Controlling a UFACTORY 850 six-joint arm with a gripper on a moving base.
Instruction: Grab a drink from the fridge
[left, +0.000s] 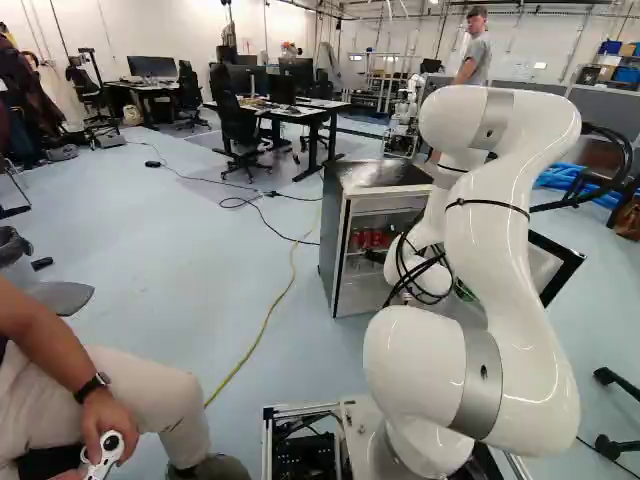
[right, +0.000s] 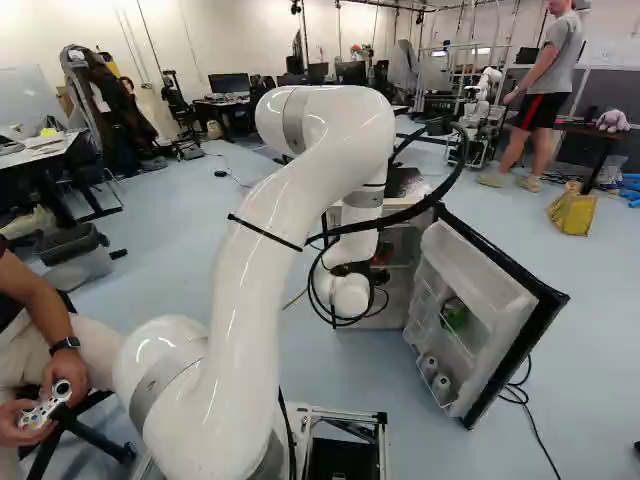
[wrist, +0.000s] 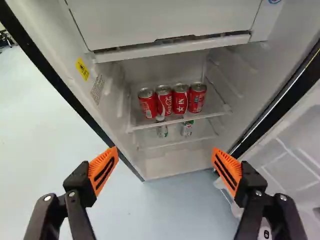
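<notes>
Though straight ahead of the hand (left: 376, 257), red cans (wrist: 180, 100) close together.

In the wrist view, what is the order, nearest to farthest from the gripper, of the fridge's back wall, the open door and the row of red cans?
1. Open door, beside the gripper.
2. Row of red cans, ahead, on the upper shelf.
3. Back wall, behind the cans.
</notes>
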